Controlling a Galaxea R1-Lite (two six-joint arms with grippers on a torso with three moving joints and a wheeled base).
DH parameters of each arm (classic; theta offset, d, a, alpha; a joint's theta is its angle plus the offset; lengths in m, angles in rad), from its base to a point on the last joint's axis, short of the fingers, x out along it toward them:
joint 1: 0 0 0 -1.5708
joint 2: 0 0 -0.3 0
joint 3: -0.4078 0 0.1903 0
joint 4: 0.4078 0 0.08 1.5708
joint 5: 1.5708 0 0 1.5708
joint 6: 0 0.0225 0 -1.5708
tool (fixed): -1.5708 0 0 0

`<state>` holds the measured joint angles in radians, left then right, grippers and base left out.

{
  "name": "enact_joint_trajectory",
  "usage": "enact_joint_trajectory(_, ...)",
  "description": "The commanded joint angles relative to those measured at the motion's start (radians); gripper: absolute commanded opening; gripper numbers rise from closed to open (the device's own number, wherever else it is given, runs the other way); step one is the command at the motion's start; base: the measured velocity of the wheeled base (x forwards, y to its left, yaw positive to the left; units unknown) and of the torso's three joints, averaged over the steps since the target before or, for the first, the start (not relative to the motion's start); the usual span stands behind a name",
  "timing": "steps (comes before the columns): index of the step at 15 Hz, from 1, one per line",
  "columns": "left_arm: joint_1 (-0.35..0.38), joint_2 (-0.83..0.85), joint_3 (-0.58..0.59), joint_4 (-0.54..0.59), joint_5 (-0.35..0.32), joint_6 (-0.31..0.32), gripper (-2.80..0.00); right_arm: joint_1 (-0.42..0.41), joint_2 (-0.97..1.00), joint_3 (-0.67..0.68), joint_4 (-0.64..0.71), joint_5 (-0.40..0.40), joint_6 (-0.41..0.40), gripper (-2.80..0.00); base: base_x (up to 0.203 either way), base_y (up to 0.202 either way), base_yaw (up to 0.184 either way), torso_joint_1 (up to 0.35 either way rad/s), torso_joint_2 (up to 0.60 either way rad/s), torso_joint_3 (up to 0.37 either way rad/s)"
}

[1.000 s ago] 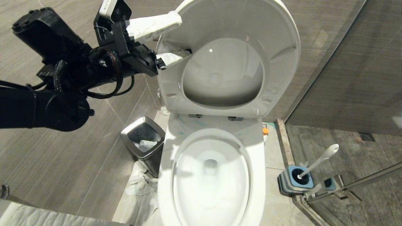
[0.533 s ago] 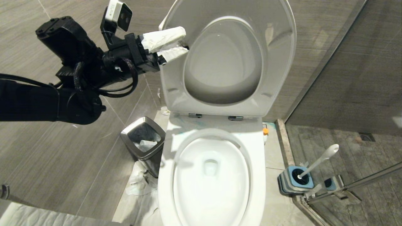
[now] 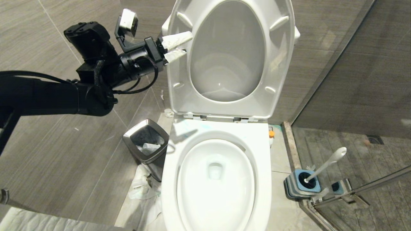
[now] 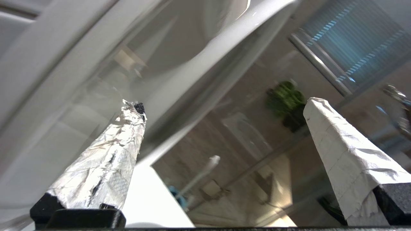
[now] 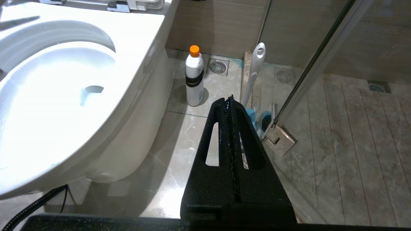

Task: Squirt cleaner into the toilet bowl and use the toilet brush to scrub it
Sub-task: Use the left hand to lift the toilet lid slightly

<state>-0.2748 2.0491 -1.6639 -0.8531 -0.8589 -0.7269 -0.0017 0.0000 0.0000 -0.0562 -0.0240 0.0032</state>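
Ease the seat (image 3: 179,64) fully upright with your left gripper (image 3: 179,46) (jaws wide, holding nothing), pushing gently.

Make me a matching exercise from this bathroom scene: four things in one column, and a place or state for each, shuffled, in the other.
Things:
1. toilet brush
2. seat and lid
3. left claw
4. white bottle with orange cap

Places or states:
A. raised upright above the toilet bowl
B. standing on the floor between the bowl and the brush
C. open, fingers wrapped in white, at the edge of the raised seat
D. leaning in its blue-and-grey holder by the glass door

Pairs: 1-D, 2-A, 3-C, 4-B
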Motion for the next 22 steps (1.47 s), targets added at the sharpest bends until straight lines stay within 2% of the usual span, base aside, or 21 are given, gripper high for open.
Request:
enact_joint_trajectory(1, 0.002, 0.040, -0.023, -0.006, 0.008, 0.001, 0.00, 0.000, 0.000, 0.025, -0.001, -0.001, 0.000, -2.80, 0.000, 0.000, 0.000, 0.000, 0.00, 0.000)
enact_joint_trajectory(6, 0.000, 0.066, -0.029, 0.072, 0.139, 0.098, 0.00, 0.000, 0.000, 0.026, -0.001, -0.001, 0.000, -2.80, 0.000, 0.000, 0.000, 0.000, 0.00, 0.000)
enact_joint_trajectory(9, 0.000, 0.075, -0.033, 0.124, 0.168, 0.121, 0.00, 0.000, 0.000, 0.025, -0.001, -0.001, 0.000, -2.80, 0.000, 0.000, 0.000, 0.000, 0.00, 0.000)
enact_joint_trajectory(14, -0.012, 0.095, -0.051, 0.124, 0.230, 0.144, 0.00, 0.000, 0.000, 0.025, -0.001, -0.001, 0.000, -2.80, 0.000, 0.000, 0.000, 0.000, 0.00, 0.000)
enact_joint_trajectory(16, -0.010, 0.075, -0.051, 0.130, 0.224, 0.133, 0.00, 0.000, 0.000, 0.025, -0.001, -0.001, 0.000, -2.80, 0.000, 0.000, 0.000, 0.000, 0.00, 0.000)
enact_joint_trajectory(18, -0.005, 0.030, -0.051, 0.191, 0.219, 0.101, 0.00, 0.000, 0.000, 0.025, -0.001, -0.001, 0.000, -2.80, 0.000, 0.000, 0.000, 0.000, 0.00, 0.000)
enact_joint_trajectory(22, -0.003, -0.075, -0.047, 0.336, 0.226, -0.062, 0.00, 0.000, 0.000, 0.026, -0.001, -0.001, 0.000, -2.80, 0.000, 0.000, 0.000, 0.000, 0.00, 0.000)
